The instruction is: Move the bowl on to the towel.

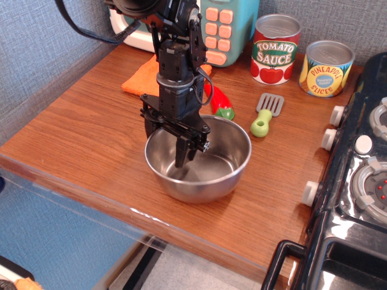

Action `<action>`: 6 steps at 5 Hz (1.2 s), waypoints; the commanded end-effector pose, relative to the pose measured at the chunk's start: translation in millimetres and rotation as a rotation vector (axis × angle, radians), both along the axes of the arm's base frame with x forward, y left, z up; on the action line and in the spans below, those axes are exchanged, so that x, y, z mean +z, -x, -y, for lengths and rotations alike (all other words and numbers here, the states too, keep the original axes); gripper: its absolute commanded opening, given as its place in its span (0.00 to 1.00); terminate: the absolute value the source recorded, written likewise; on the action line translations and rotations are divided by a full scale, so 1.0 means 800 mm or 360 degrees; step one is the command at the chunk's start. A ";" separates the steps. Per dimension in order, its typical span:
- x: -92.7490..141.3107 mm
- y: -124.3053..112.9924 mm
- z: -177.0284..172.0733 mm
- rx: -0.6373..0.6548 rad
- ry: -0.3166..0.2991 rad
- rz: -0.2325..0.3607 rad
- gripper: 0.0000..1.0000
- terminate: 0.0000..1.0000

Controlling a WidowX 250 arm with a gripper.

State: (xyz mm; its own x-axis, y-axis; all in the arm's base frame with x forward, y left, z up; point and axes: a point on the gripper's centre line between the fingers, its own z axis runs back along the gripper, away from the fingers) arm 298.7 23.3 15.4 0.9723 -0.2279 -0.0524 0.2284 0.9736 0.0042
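End effector (167,147) spread, straddling bowl (211,169) near-left rim, one finger inside, one outside. Rigid, light, slick steel: best pinched at rim wall, then carried to towel (142,78).

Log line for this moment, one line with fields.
phase: grasping bowl | gripper: straddling near-left rim, one finger inside, closure unclear | bowl: on counter, not on towel | towel: behind arm, by microwave

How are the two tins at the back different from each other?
The tomato sauce can is taller, with a red and white label; the pineapple slices can is shorter, with a yellow label. The tomato can stands farther left, next to the teal toy appliance. Both stand upright with silver tops.
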 end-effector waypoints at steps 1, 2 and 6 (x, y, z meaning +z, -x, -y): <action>0.006 -0.002 -0.005 0.0020 0.0005 0.0068 0.00 0.00; 0.005 -0.001 -0.006 0.0021 0.0017 0.0073 0.00 0.00; 0.064 -0.019 -0.002 -0.0082 0.0147 0.0199 0.00 0.00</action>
